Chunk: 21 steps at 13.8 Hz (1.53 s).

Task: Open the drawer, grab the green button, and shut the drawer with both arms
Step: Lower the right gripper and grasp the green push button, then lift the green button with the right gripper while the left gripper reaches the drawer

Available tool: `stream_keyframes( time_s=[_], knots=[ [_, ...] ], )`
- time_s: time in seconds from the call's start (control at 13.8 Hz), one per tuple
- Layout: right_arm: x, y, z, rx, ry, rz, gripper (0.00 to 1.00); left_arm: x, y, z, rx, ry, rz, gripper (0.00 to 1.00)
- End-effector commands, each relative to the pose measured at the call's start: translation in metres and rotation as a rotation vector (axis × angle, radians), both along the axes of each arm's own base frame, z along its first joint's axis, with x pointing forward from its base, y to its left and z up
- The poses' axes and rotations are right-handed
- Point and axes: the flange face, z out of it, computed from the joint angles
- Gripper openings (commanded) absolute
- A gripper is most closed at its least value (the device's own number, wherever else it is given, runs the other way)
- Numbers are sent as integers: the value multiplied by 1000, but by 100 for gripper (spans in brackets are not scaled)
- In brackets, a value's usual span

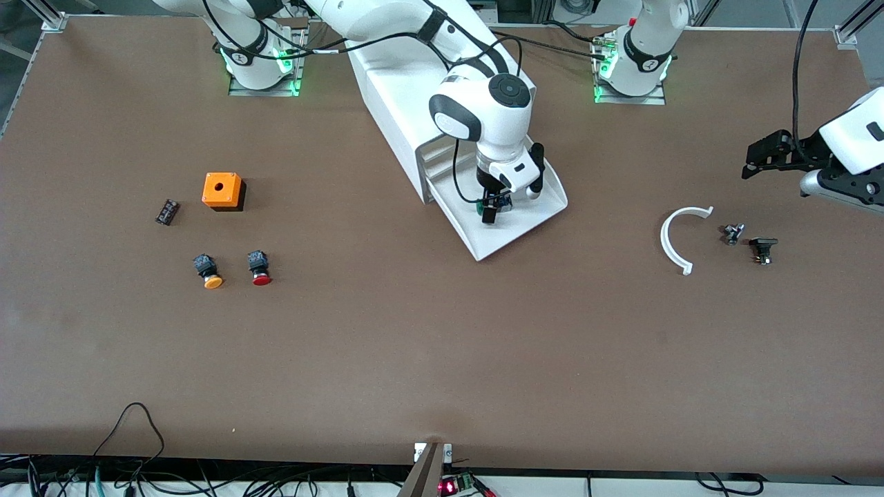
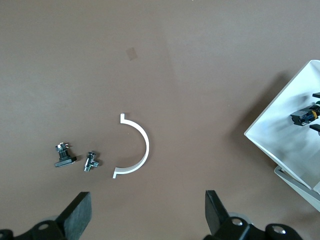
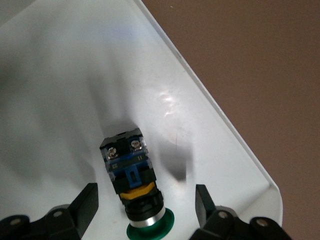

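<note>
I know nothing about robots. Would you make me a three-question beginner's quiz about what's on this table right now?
1. True or false: the drawer is pulled open.
2. Which button lies inside it? A) orange-capped B) green button C) red-capped
3. Fill in: the right gripper hangs over the ____, jaws on either side of the button but not closed on it.

Extra fact: the left gripper waits with open jaws above the white curved piece toward the left arm's end of the table.

Key: 1 true; 2 B; 3 drawer.
</note>
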Motion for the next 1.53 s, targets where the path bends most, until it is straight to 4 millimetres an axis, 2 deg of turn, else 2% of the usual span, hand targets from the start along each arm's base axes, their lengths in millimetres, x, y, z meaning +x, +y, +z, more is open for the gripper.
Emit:
stream_keyframes(
  time_s=[0.0,0.22,0.36,0.44,0.58,0.73,0.87,1.02,1.09,1.16,1.45],
  knots=[
    [3,5,-6,12,-7,9,74,6,10,-3,9,13,7,100],
    [3,4,-7,9,-8,9,64,7,11,-2,8,12,17,100],
    [3,4,-7,7,-9,15,53,7,7,-1,9,9,12,100],
    [4,5,-5,11,-11,9,51,7,2,-1,9,7,5,100],
    [4,4,-5,6,-11,7,42,12,0,7,13,-13,-4,100],
    [4,4,-3,1,-15,7,32,21,5,-2,-1,0,4,100],
    [7,-1,-1,-29,-7,-4,27,23,7,-7,-3,8,13,100],
    [16,-3,27,-50,-6,-29,25,31,3,-24,-6,-18,10,100],
    [18,-3,39,-58,-5,-40,24,35,-5,-39,-7,-44,8,100],
    [21,-4,53,-60,-6,-52,24,39,-19,-58,-7,-65,22,100],
    [38,-22,138,-5,-70,-200,22,45,-83,-144,-11,-87,189,100]
  ],
)
